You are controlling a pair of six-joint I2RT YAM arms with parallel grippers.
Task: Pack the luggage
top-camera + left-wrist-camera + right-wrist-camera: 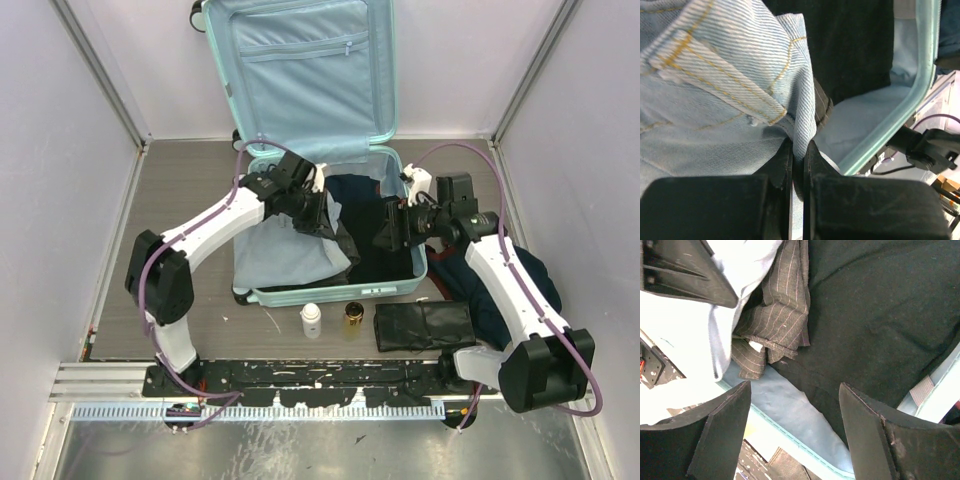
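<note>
Pinching jeans (715, 100), left tool (799, 150) by luggage (900, 115) rim, right tool (795, 390) spread

A robotics lab cell: plain white panel walls (50, 150) enclose the grey wood-grain table (190, 180), with a slotted aluminium rail (100, 380) along the table's near edge.

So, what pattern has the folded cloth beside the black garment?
Folded cloth: dark grey, thin pale pinstripes; clearest in right wrist view.
</note>
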